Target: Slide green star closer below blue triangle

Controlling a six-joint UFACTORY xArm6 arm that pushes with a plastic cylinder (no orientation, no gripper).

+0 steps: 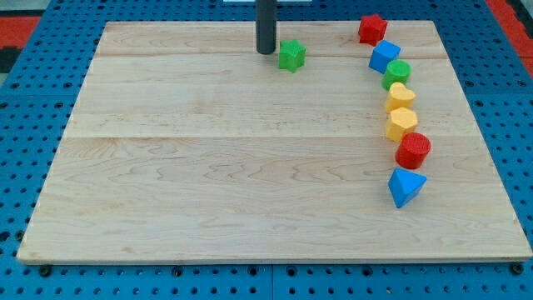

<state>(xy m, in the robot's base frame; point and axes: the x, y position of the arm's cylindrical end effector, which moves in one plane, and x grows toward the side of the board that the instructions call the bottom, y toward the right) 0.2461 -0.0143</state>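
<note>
A small green star (291,56), bright and blunt-pointed, sits near the top edge of a pale wooden board (208,167), a little right of the middle. My tip (266,52) rests on the board just beside the star's left side; contact between them cannot be made out. The arm ends in a plain dark rod, so there are no jaws to be wide, narrow or holding anything.

The blue triangle (405,185) lies well apart from the star, low on the view's right, as the bottom end of a curved line of blocks. Going down that line from the top: a red star (372,28), a blue cube (385,57), a green cylinder (397,72), a yellow block (400,96), a yellow hexagon (401,123), a red cylinder (413,150), then the triangle. Most neighbours touch or nearly touch.

Below the triangle a strip of bare wood runs to the board's bottom edge. The board's left and centre hold no blocks. A blue pegboard surface (33,125) surrounds the board.

Count: two green blocks, two blue, two red, two yellow, eight in all.
</note>
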